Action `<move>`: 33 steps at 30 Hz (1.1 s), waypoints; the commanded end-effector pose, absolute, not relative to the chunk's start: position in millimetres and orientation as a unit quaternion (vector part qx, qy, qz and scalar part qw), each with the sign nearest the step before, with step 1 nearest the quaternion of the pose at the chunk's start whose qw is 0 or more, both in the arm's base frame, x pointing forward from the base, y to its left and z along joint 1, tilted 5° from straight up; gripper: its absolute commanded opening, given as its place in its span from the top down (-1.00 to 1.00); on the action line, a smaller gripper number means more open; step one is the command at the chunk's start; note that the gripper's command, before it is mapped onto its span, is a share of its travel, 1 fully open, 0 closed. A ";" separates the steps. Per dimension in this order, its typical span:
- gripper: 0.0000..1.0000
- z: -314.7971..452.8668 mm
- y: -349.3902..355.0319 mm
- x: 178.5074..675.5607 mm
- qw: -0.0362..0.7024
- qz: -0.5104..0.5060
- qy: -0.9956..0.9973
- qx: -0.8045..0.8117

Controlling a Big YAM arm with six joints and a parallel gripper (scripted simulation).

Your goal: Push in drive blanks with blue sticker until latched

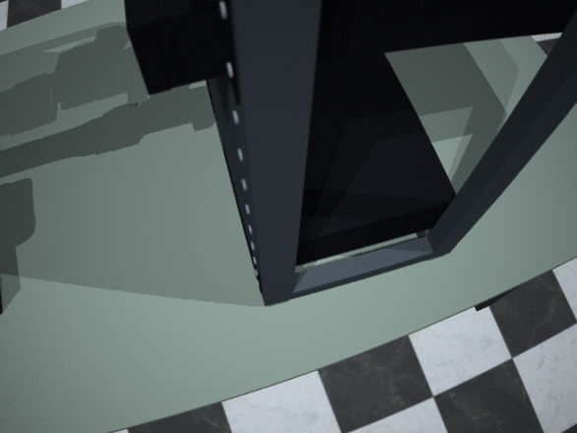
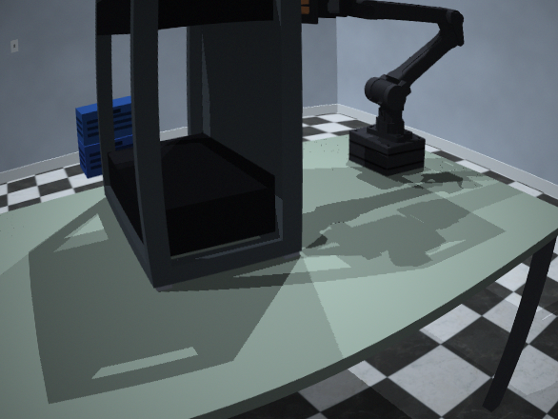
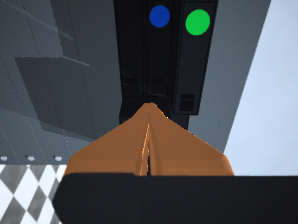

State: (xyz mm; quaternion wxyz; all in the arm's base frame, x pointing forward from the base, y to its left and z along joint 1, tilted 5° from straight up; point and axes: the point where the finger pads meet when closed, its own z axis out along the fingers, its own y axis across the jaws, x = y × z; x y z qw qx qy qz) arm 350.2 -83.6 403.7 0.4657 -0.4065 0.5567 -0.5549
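In the wrist view my orange gripper (image 3: 148, 106) is shut and empty, its tip against the lower end of a dark drive blank with a blue sticker (image 3: 159, 16). Right beside it a blank with a green sticker (image 3: 197, 22) stands out further toward me. Both sit in the front of the dark rack (image 2: 205, 133), which stands upright on the green table. In the exterior view the arm (image 2: 409, 62) reaches from its base (image 2: 387, 149) to the rack's upper front, where an orange bit of the gripper (image 2: 305, 7) shows. The blanks are hidden in the top and exterior views.
A black box (image 2: 205, 195) sits in the rack's bottom bay. A blue crate stack (image 2: 102, 133) stands on the floor behind the table. The table's curved front edge (image 1: 345, 354) runs close to the rack's foot (image 1: 276, 295). A row of white mounting holes (image 1: 241, 157) lines the rack's post.
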 end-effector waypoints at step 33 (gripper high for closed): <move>1.00 386.6 -188.6 324.5 0.468 -0.561 0.551 -0.404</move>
